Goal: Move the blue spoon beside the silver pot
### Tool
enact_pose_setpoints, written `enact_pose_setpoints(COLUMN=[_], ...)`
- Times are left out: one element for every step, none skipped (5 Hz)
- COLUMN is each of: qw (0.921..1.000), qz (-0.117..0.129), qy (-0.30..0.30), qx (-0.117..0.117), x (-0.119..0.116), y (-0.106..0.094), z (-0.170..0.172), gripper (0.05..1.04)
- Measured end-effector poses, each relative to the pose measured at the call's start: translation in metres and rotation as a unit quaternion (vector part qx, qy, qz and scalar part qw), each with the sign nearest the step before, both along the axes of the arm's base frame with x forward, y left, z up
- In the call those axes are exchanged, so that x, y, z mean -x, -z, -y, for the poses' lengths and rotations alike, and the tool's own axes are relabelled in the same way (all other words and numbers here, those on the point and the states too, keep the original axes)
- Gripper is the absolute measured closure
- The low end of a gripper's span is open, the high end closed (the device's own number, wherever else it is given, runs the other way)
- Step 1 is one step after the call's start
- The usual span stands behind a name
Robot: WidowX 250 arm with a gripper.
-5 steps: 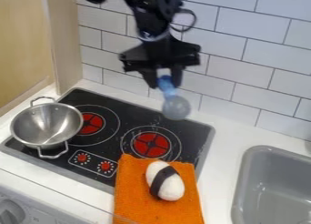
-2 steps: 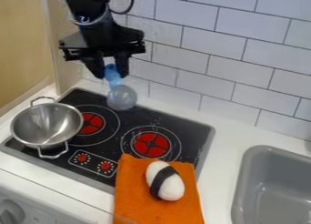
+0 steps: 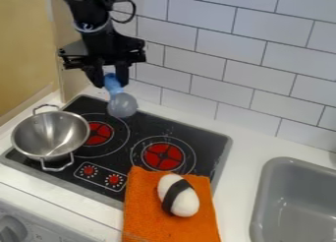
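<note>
Near the upper left, my gripper (image 3: 110,79) hangs above the back of the stove, its fingers shut on the blue spoon's handle. The blue spoon (image 3: 121,102) points downward, its pale, see-through bowl in front of the stove's back edge. To the left and lower stands the silver pot (image 3: 51,135), a two-handled metal bowl on the left side of the stove. The spoon hangs to the right of the pot, apart from it.
The black stove (image 3: 131,157) has red burners. An orange towel (image 3: 144,206) overlaps its front right edge, carrying a white egg-shaped toy (image 3: 186,202) with a black band. A grey sink (image 3: 263,201) is at the right, a tiled wall (image 3: 263,64) behind.
My gripper has moved left across the stove with the blue spoon, ending slightly lower and nearer the pot. The pot, towel and egg-shaped toy have not moved.
</note>
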State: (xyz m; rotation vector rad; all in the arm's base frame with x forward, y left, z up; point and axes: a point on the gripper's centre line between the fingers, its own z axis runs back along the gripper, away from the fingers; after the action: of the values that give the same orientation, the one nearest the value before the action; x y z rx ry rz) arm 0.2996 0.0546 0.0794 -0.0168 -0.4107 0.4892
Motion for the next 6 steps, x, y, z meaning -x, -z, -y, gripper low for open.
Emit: enact_pose_setpoints(qw=[0.9999, 0.9995, 0.9982, 0.9975, 0.9969, 0.9968], qz=[-0.015, -0.026, -0.053, -0.062, -0.072, -0.073], qy=[-0.006, -0.014, -0.021, -0.025, -0.026, -0.023], qx=[-0.006, -0.013, -0.018, -0.021, -0.019, -0.024], x=[-0.014, -0.024, -0.025, -0.029, -0.032, -0.037], y=[0.015, 0.030, 0.050, 0.058, 0.071, 0.075], z=[-0.006, -0.011, -0.014, -0.016, -0.015, -0.016], gripper=[0.691, 0.690, 0.691, 0.691, 0.690, 0.691])
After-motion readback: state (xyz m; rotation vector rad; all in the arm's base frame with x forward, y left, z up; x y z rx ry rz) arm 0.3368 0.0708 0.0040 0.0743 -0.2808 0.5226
